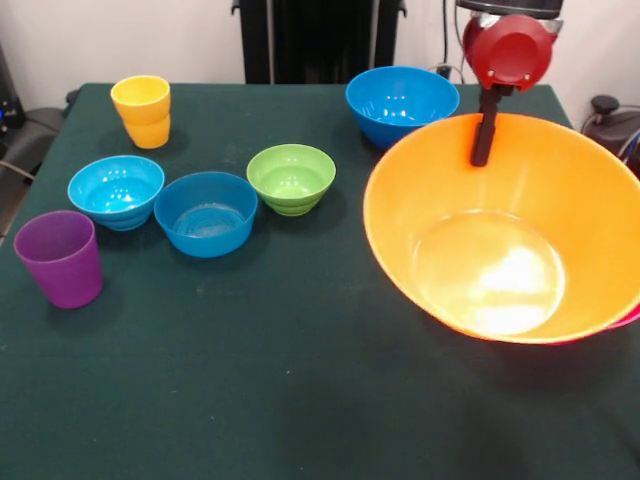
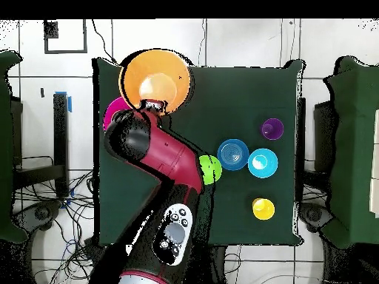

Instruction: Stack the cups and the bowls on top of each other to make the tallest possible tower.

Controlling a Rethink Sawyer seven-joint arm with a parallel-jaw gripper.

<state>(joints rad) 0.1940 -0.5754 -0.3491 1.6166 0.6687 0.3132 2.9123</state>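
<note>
Orange, large and glossy, the plastic bowl (image 1: 505,235) hangs in the air by the desk's (image 1: 290,400) edge — the pincer (image 1: 484,140) pinches its far rim, clamped shut.

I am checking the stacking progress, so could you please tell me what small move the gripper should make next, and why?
Probably a short move to the left with the large orange bowl. The gripper hangs at that bowl's far rim, and the bowl is held tilted in the air, with a pink edge showing beneath. The gripper is holding the rim.
</note>
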